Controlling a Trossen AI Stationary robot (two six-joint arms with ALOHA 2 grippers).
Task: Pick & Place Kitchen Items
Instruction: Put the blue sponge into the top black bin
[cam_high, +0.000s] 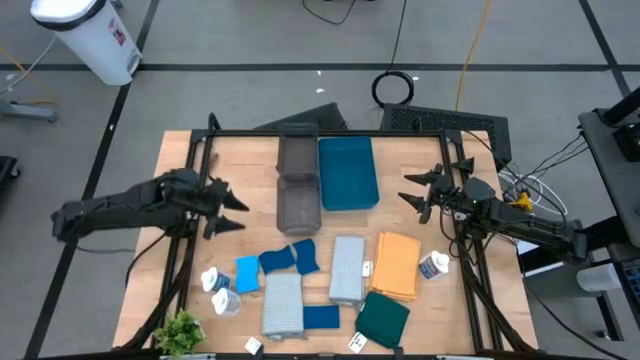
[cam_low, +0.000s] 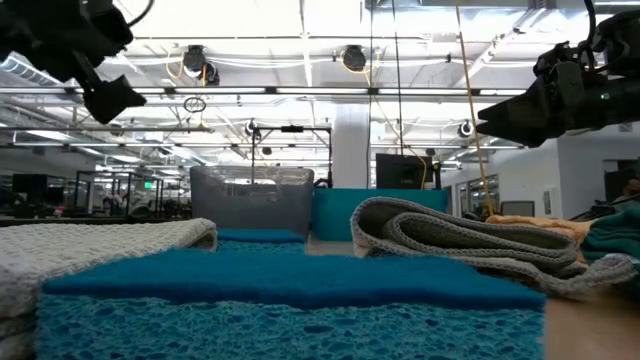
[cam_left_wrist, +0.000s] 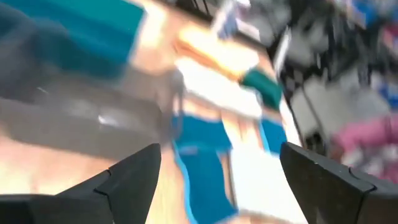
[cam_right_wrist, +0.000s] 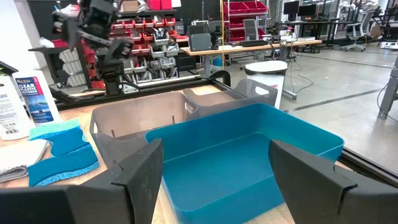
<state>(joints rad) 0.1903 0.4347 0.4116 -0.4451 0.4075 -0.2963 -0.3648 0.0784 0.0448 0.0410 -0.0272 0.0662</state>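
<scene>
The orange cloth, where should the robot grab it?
Probably the orange cloth is best pinched from straight above at its edge nearest the right pincer. It lies folded flat, so only an edge gives something to nip.

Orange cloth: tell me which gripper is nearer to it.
Right. The right gripper hovers open just beyond the orange cloth, near the teal tray. The left gripper, also open, is across the table, past the grey tray.

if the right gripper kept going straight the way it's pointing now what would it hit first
Most likely the teal tray. The right gripper is open and points across the table toward it; its wrist view shows the tray's open inside straight ahead between the fingers. The grey tray lies just beyond. Height above the table is unclear.
</scene>
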